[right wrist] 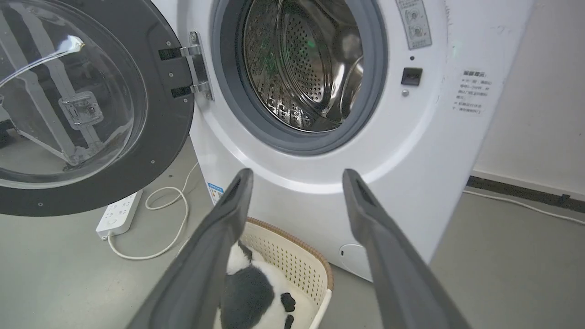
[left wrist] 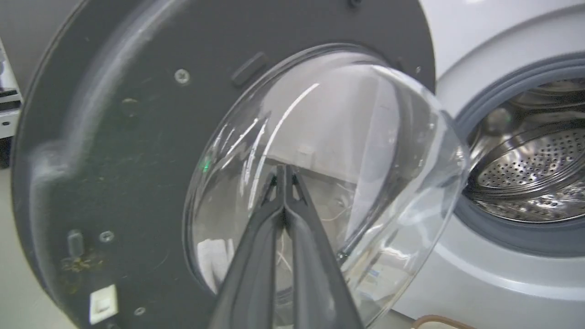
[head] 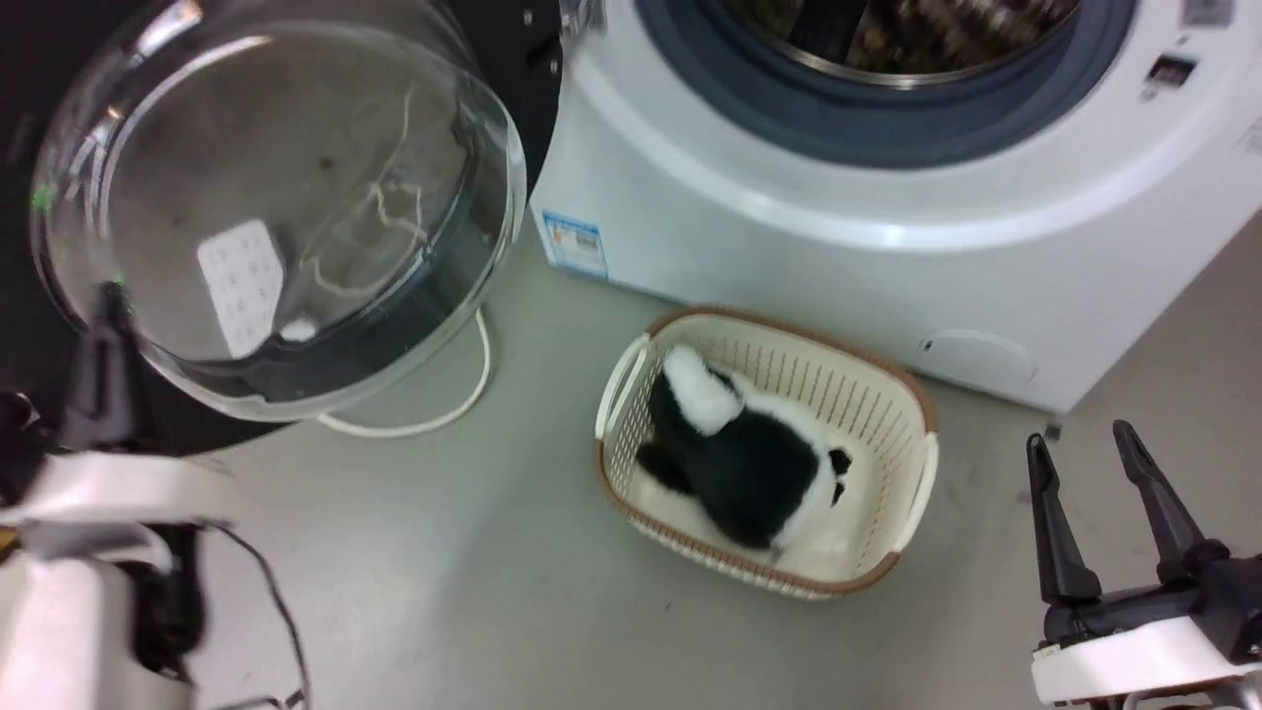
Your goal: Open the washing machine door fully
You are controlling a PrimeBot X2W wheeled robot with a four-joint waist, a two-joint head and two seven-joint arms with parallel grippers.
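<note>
glass bulges toward the left gripper (left wrist: pixel 284 172), its fingers pressed together on nothing, tips at the bowl of the washing machine door (head: pixel 276 197); touching or just shy, i can't tell; the door stands swung out left of the drum mouth (right wrist: pixel 301 68), hinge (right wrist: pixel 196 68) between them; a push away from the machine looks right to me; the right gripper (head: pixel 1080 439), spread wide, sits well apart beyond the basket (head: pixel 858 394); a power strip (right wrist: pixel 119 214) lies on the floor under the door.
</note>
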